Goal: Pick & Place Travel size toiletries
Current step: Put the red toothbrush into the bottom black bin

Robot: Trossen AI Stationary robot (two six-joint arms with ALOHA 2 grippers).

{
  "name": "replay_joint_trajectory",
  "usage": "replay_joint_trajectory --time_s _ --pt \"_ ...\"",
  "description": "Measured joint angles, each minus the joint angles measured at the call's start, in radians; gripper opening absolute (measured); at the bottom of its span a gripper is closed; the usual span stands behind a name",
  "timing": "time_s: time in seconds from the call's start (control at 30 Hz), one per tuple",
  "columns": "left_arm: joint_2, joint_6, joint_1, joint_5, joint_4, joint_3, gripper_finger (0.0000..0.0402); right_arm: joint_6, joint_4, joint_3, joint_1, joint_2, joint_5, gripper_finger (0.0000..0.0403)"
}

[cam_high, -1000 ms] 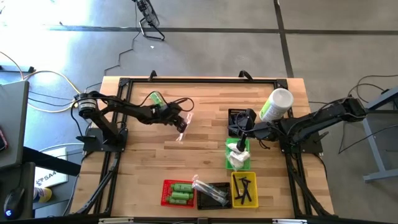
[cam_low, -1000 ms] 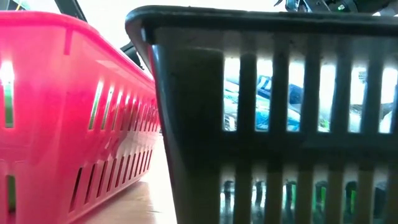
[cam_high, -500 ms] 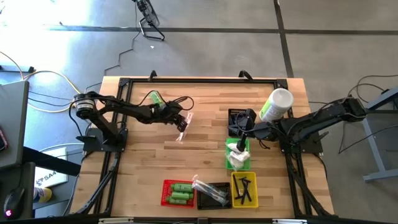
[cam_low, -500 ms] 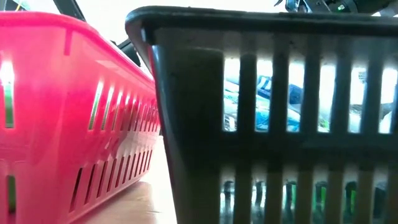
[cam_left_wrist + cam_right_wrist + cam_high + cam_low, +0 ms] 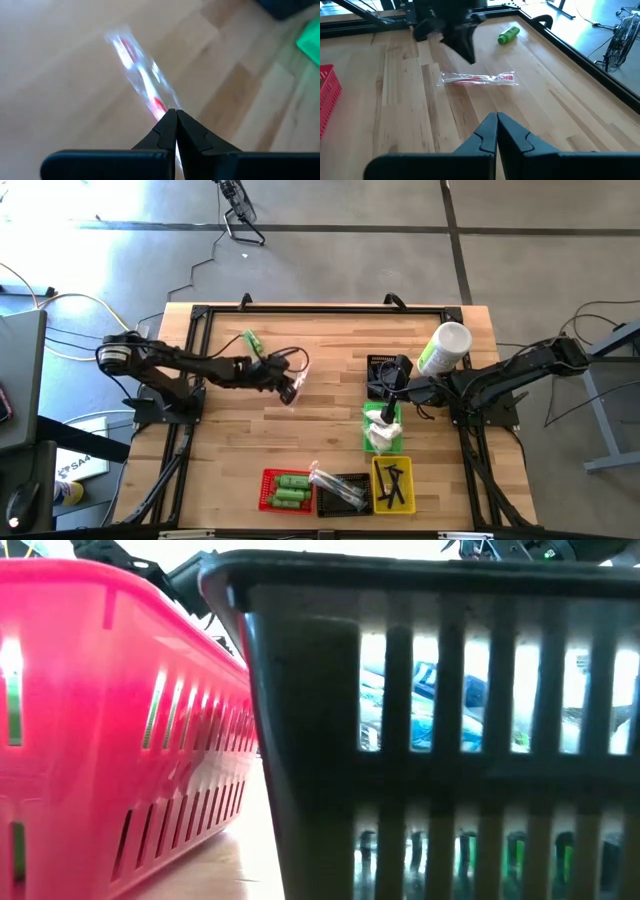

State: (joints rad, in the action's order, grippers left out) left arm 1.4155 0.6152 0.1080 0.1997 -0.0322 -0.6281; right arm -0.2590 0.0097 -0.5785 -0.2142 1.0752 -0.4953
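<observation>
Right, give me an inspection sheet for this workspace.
Surface: wooden table, black frame.
Job's things: wrapped toothbrush and green bottle loose on the wood; more toiletries sorted in the baskets.
Clutter: red basket, black basket, yellow basket, green basket, white tub.
Grippers: left gripper shut, over the toothbrush; right gripper shut, near the green basket.
Cables: several on the floor.
Surroundings: a fan and a desk with a mouse.
</observation>
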Motion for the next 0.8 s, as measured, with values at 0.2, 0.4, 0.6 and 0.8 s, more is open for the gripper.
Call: replay_joint_trajectory --time_s 0.2,0.4,0.6,0.8 --pt "0.0 0.112 -0.106 0.058 0.042 0.0 0.0005 0.001 0.002 0.0 0.0 0.0 0.0 0.0002" --pt "0.001 0.214 -0.184 0.208 0.22 -0.059 0.0001 -0.005 0.002 0.0 0.0 0.0 0.0 0.0002" --pt "0.008 0.23 -0.203 0.235 0.389 -0.173 0.0 -0.006 0.002 0.0 0.0 0.0 0.0 0.0002" --pt "0.008 0.231 -0.2 0.23 0.392 -0.179 0.0 -0.006 0.002 0.0 0.0 0.0 0.0 0.0002"
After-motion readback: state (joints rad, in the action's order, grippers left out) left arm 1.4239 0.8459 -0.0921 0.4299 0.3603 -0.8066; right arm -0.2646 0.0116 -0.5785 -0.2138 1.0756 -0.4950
